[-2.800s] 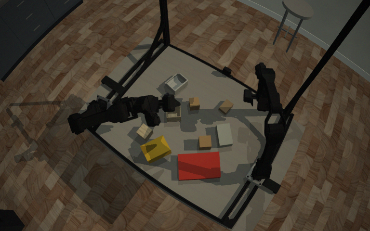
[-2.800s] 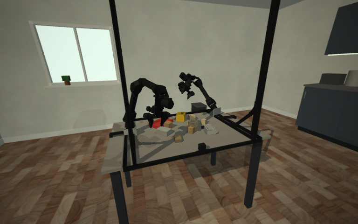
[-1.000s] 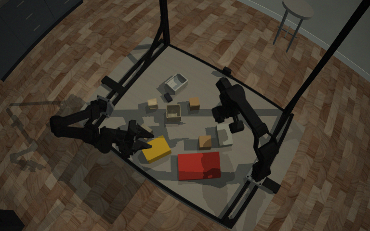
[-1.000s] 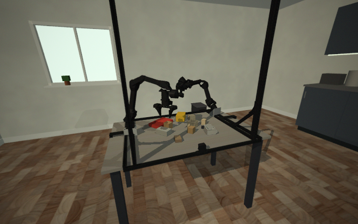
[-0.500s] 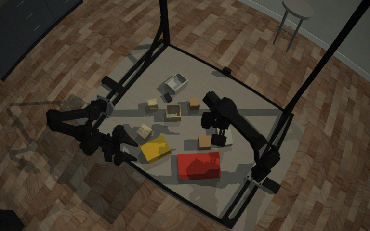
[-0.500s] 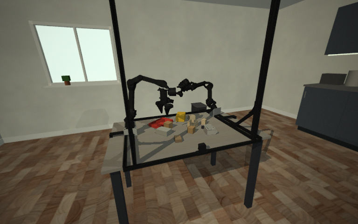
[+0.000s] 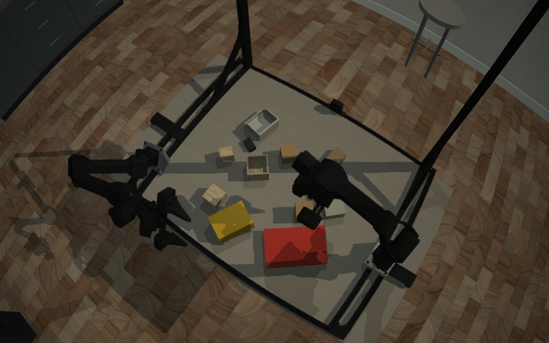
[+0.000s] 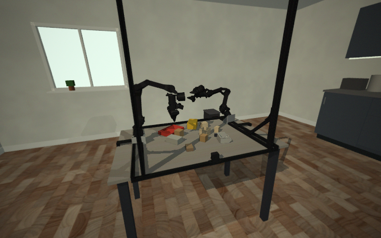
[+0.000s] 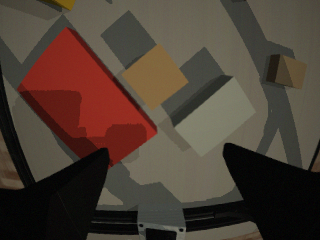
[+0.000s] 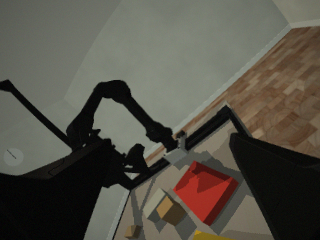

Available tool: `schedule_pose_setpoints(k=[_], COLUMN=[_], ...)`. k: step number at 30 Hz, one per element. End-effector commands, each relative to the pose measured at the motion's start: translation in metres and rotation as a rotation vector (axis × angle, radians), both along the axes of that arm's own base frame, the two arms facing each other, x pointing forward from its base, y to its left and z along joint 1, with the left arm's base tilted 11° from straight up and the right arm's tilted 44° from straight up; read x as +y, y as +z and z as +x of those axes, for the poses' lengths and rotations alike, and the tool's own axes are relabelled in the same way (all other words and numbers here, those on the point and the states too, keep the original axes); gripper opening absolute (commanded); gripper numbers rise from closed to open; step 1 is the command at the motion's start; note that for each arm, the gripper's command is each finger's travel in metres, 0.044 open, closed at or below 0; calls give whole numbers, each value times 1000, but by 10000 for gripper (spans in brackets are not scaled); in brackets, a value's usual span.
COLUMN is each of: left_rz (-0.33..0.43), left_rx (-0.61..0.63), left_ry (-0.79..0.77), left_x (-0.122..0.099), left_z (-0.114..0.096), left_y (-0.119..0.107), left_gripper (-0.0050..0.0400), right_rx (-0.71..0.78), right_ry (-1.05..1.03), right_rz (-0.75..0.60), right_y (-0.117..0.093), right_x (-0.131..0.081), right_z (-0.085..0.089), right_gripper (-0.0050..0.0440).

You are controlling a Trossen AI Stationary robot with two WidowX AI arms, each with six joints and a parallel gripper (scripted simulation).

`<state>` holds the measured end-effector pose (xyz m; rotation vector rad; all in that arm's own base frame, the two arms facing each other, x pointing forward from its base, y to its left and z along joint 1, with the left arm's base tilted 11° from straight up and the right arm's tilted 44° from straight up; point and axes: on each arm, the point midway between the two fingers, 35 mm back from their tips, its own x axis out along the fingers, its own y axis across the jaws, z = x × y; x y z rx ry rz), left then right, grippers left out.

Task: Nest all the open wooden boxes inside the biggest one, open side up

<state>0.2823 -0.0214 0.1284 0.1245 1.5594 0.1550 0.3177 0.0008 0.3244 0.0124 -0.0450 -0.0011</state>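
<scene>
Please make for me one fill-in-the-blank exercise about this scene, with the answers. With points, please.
The small wooden box (image 7: 257,176) (image 8: 206,132) has its open side facing ____.
Of the red box (image 7: 283,242) (image 8: 169,130) (image 9: 85,80) (image 10: 212,195) and the yellow box (image 7: 230,222) (image 8: 192,124) (image 9: 65,3) (image 10: 212,236), the bigger is ____.
The left gripper (image 7: 306,203) (image 8: 174,120) (image 9: 167,152) (image 10: 143,181) and right gripper (image 7: 186,232) (image 8: 190,96) (image 10: 171,142) are both not shut but ____.

Answers: up; red; open

a bright window (image 8: 60,57) in a pale wall (image 8: 202,50) above patchwork wooden flooring (image 7: 348,60) (image 8: 179,213) (image 10: 295,95).

Holding left hand (image 7: 317,198) (image 8: 174,119) (image 9: 166,149) (image 10: 131,170) open, pointed down above worktop (image 7: 299,105) (image 8: 174,161) (image 9: 195,180) (image 10: 250,220); levelling open right hand (image 7: 187,232) (image 8: 189,94) (image 10: 171,142) high near an edge, arm bent.
</scene>
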Motion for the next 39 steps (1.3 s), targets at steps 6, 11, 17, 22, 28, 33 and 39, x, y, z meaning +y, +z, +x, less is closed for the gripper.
schedule_pose_setpoints(k=[6,11,17,22,28,33,39], left_rz=[6,6,6,6,6,6,6], left_rx=[9,9,9,9,9,9,9], left_ry=[-19,-19,-19,-19,-19,-19,-19], left_x=[3,3,3,3,3,3,3], left_z=[-2,-2,-2,-2,-2,-2,-2], left_y=[-2,-2,-2,-2,-2,-2,-2], left_gripper=[400,400,400,400,400,400,400], right_rx=[10,137,420,680,958,1181,1401], right_ry=[-2,-22,-40,-26,28,103,210], right_rz=[-19,-78,-241,-439,-680,-902,-1148], right_y=[-4,-29,-85,-135,-183,-215,-239], right_x=[-1,0,5,9,13,13,12], right_z=[0,13,32,38,31,17,0], right_gripper=[400,400,400,400,400,400,400])
